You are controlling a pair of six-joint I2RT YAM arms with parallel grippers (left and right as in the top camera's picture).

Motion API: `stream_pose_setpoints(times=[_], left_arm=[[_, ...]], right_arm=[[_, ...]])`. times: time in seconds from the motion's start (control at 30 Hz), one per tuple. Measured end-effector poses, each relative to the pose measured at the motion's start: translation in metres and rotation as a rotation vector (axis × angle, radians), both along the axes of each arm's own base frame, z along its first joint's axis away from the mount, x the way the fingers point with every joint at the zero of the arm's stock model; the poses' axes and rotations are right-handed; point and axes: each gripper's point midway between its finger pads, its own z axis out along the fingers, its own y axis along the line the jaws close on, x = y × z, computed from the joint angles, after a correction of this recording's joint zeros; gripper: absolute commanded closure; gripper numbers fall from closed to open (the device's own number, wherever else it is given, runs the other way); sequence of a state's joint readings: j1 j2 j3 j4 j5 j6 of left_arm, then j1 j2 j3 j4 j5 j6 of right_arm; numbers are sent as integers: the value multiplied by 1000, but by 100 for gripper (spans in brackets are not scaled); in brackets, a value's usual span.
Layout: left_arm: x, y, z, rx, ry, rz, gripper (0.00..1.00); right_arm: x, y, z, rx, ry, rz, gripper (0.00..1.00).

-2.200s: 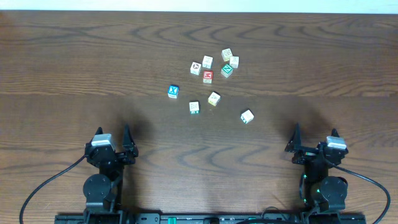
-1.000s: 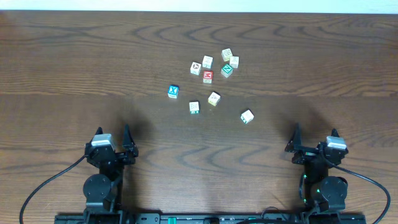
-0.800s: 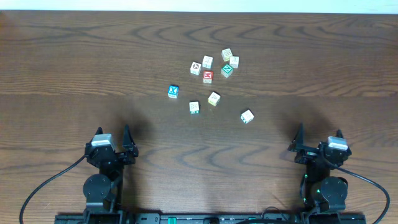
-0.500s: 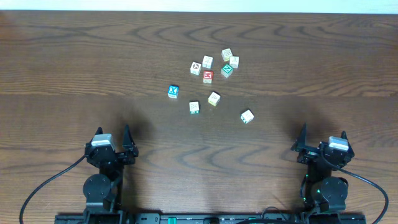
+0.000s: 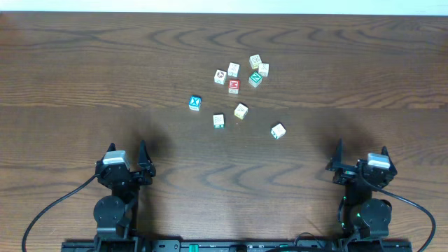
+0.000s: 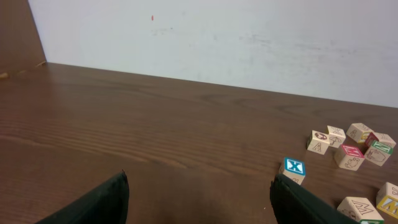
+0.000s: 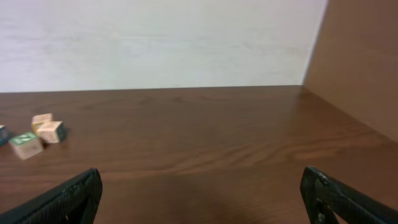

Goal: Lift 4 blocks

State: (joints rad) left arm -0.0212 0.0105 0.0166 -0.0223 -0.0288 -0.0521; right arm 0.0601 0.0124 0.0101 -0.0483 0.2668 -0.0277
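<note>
Four blocks to lift, and all of them are sitting on the tabletop (image 5: pixel 84 70)

Going off the blue X block (image 5: pixel 195 103): the teal-marked cream block (image 5: pixel 218 121) is near it, right and a bit closer to the arms. The yellow-marked cream block (image 5: pixel 241 110) is further right, and the green-marked cream block (image 5: pixel 278 130) is furthest right. They all lie apart, so I'd guess there's room for jaws around each. The red-faced cube (image 5: pixel 234 86) and green diamond cube (image 5: pixel 255 79) bunch with other cubes beyond and right of the blue X, so probably not targets. The left gripper (image 5: pixel 127 149) and right gripper (image 5: pixel 360 149) sit well back from it, jaws spread wide and holding nothing, which looks like a ready pose.
</note>
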Motion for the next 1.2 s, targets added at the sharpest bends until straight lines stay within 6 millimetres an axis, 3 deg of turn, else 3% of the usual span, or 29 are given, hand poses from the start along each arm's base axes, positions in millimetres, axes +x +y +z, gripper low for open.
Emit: stream_pose_setpoints(times=[0.37,1.2], left_arm=[[0,0,0,0,0,0,27],[0,0,0,0,0,0,27]], right_arm=[[3,27,-4,6,14,161,1],[3,32,-4,7,17,189,1]])
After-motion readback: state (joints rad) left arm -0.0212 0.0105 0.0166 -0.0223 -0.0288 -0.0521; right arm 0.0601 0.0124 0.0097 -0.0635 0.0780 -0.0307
